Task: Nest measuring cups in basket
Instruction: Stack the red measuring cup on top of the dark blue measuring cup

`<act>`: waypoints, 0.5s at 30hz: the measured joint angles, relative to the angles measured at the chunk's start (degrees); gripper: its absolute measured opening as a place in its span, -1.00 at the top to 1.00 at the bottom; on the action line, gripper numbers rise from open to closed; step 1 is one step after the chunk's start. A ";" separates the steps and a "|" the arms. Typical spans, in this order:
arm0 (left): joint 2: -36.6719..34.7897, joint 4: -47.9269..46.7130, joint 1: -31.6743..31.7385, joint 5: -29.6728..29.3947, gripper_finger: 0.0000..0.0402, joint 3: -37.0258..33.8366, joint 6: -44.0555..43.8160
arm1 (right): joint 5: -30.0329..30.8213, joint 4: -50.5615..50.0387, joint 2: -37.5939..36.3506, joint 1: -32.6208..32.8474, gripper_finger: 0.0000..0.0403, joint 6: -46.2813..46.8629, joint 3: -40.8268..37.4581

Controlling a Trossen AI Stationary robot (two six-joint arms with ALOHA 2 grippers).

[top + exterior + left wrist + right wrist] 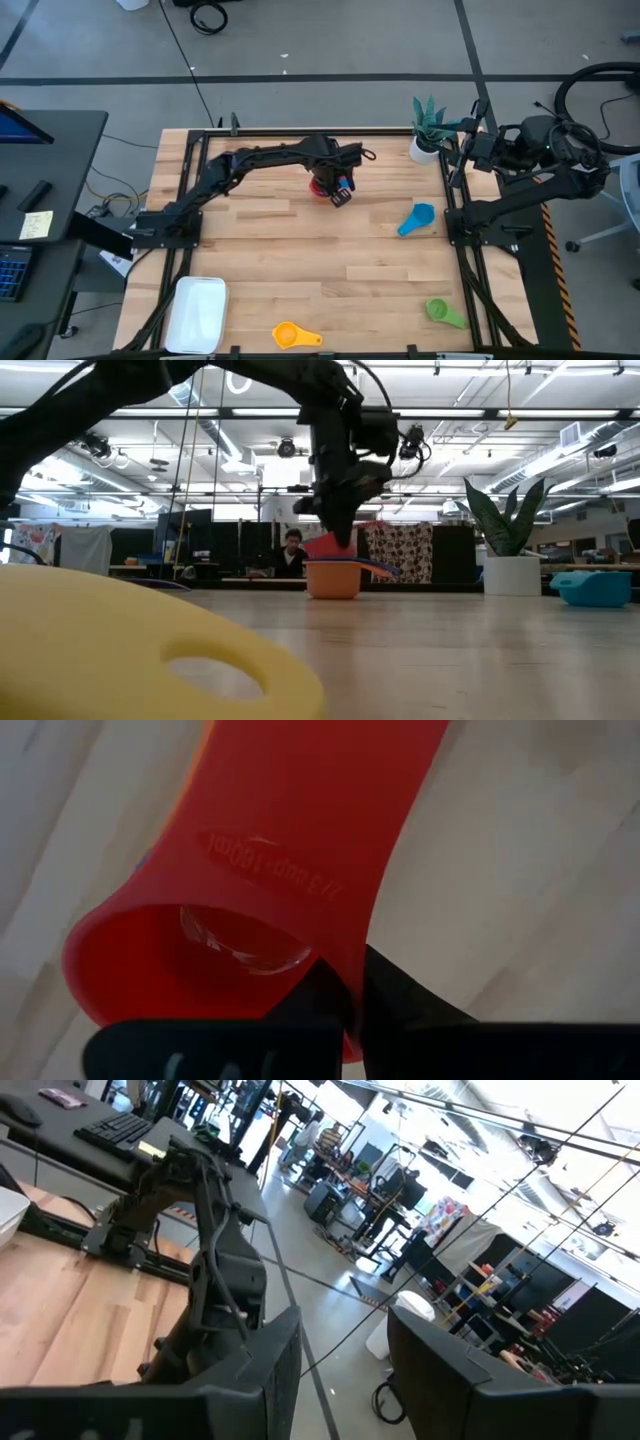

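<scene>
At upper centre of the high view, the left hand (340, 187) pinches the red measuring cup's (322, 184) handle, stamped "2/3 cup 160ml", over a pale plank table (300, 250). The basket (197, 312) sits lower left. The right hand (340, 1380), fingers apart, waits at the upper right. Beyond lies an open workshop room.

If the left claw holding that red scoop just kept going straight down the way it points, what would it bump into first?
Probably the orange cup right beneath it. The left gripper, shut on the red cup, points down, and that cup already sits on or just above the orange one; depth is unclear. The right gripper waits aside.
</scene>
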 joint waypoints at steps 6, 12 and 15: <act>1.63 0.10 0.00 0.52 0.94 0.02 0.57 | -0.01 0.01 0.02 0.00 0.23 0.03 0.00; 1.48 0.39 0.09 0.69 0.69 0.02 0.57 | 0.00 0.00 0.02 0.00 0.23 0.02 0.00; 1.41 -1.67 0.32 0.69 0.61 0.83 0.61 | -0.01 0.00 0.02 0.00 0.23 0.00 0.00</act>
